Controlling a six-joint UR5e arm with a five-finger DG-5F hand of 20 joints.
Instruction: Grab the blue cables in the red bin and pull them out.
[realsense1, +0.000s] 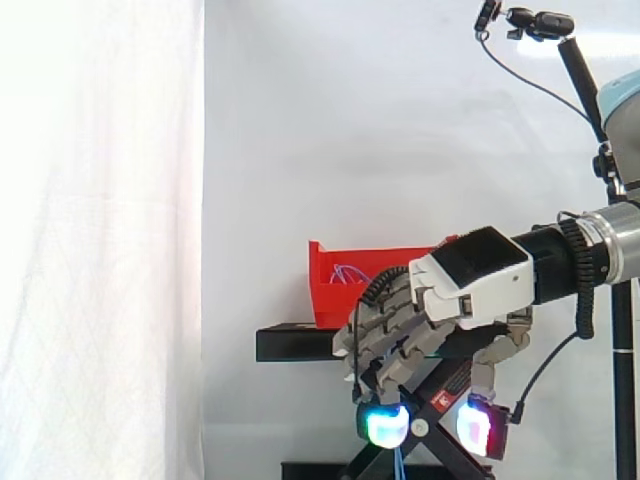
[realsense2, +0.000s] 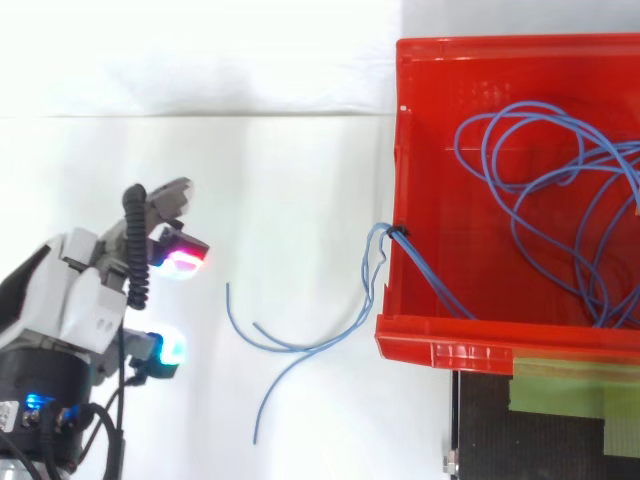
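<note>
Presently the hand (realsense1: 470, 280) reaches level, its fingers (realsense1: 385, 335) angled loosely downward and gripping nothing; blue cables (realsense2: 300, 348) trail just beyond them, spilling from the red bin (realsense2: 480, 330) farther off.

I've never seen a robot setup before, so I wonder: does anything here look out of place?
Yes: a few blue cables spill over the rim of the red bin, loose ends dangling outside, apart from the hand; the rest lie coiled inside.

Thin blue cables (realsense2: 300, 348) tangled in loose loops inside red bin (realsense2: 430, 335); few strands cross bin's side wall, trail outside it, ends lying free. Bin open-topped, upright.
</note>
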